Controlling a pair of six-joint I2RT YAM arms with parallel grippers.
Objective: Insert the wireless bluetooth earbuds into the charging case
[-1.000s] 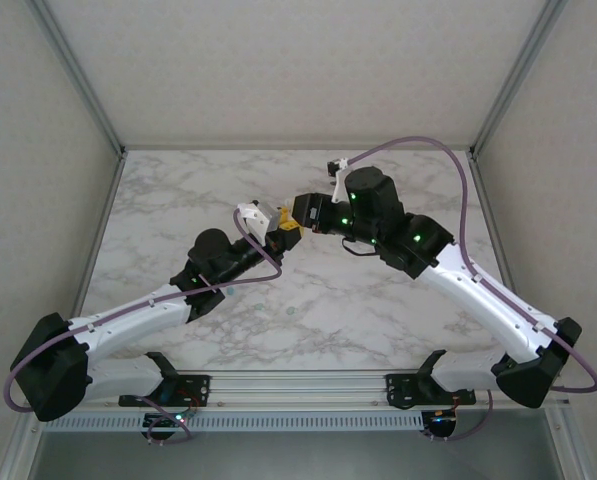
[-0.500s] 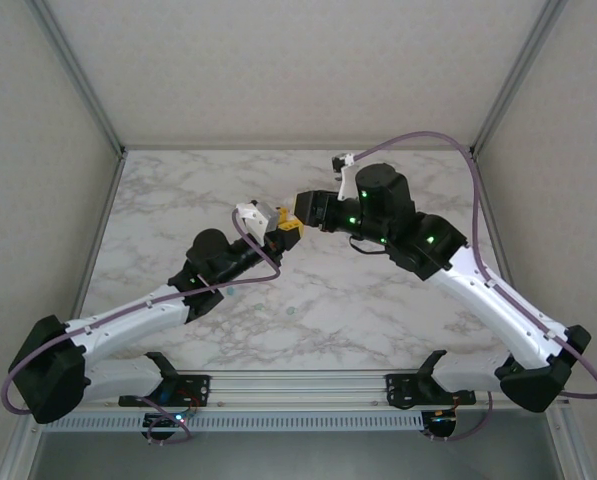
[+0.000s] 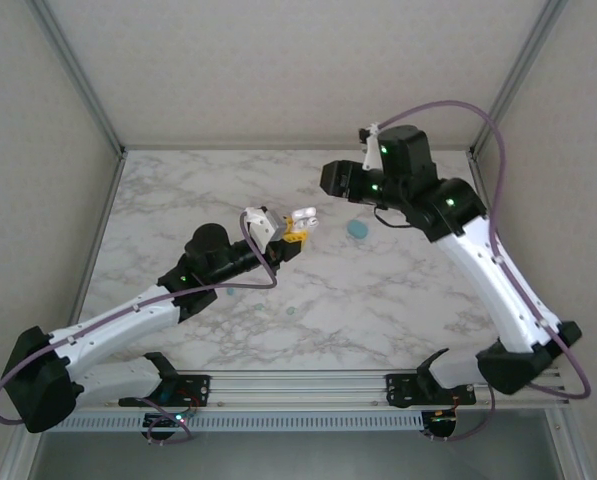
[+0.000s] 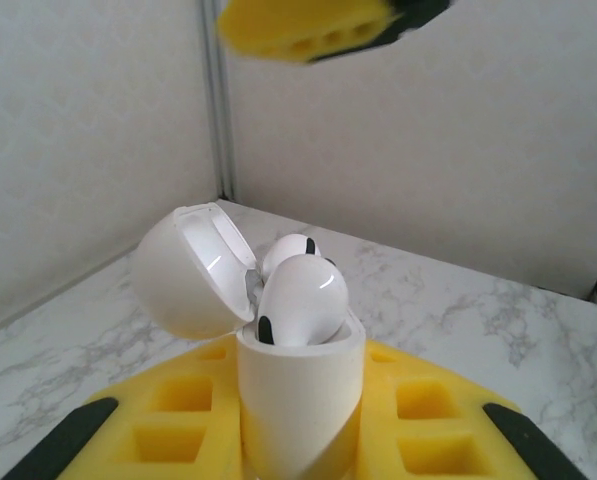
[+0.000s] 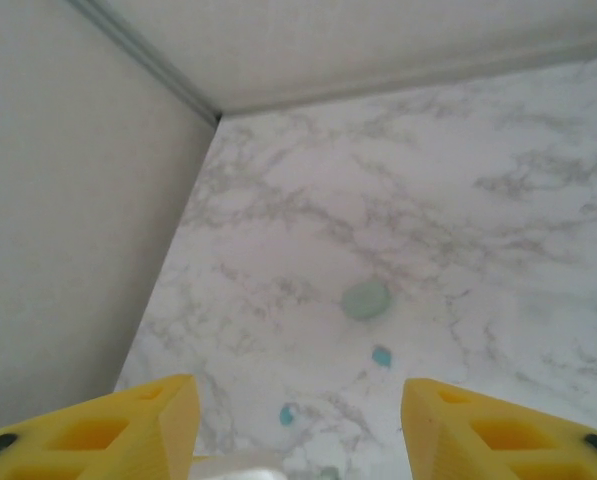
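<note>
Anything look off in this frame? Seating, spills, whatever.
The front white earbud sits proud and tilted in the open white case, so it looks not fully seated. Small teal buds lie loose on the marble table. No damage visible.

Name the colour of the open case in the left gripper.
Glossy white; the rounded charging case shows best in the left wrist view.

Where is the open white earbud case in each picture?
Top external: charging case, centre, held by the left tool.
Left wrist: charging case, bottom centre, lid open leftward.
Right wrist: cannot tell; pale blur, bottom edge.
Shared landmark: the marble table.
</note>
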